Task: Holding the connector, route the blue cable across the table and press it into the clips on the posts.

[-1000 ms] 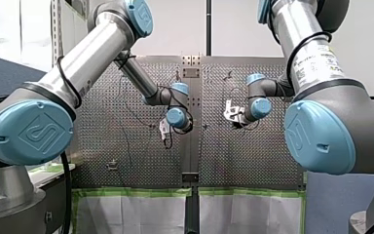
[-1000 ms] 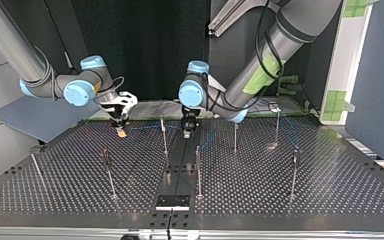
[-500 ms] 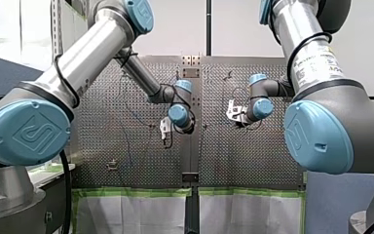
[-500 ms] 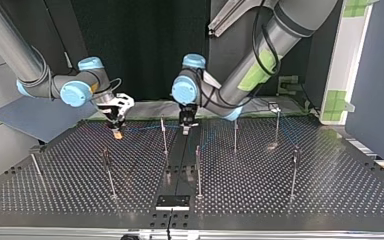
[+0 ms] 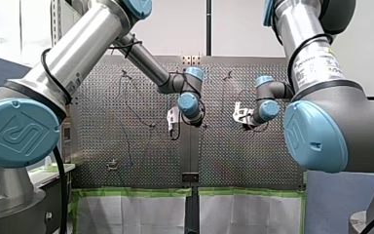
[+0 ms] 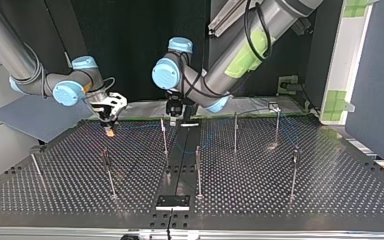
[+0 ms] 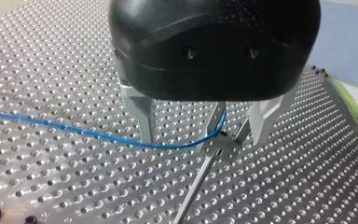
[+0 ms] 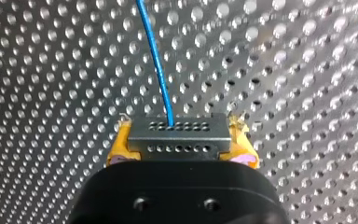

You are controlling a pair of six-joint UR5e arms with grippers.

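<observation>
Two grippers hang over the table's [image 5: 126, 161] middle in the front view, my left gripper [image 5: 173, 127] near my right gripper [image 5: 237, 113]. Top view: the blue cable [image 6: 140, 126] runs along the edge nearest the arms, past a post [image 6: 164, 137]. Left wrist view: jaws apart, straddling the cable at a clip [image 7: 221, 142]; whether it is seated I cannot tell. Right wrist view: yellow pads [image 8: 121, 142] clamped on the connector [image 8: 177, 137]. The right-hand post towards the opposite edge looks routed

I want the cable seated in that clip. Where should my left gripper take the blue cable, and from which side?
Probably the stretch of blue cable just short of the clip, from above. It runs from finger to finger under the open left gripper, so turn the wrist to straddle it.
</observation>
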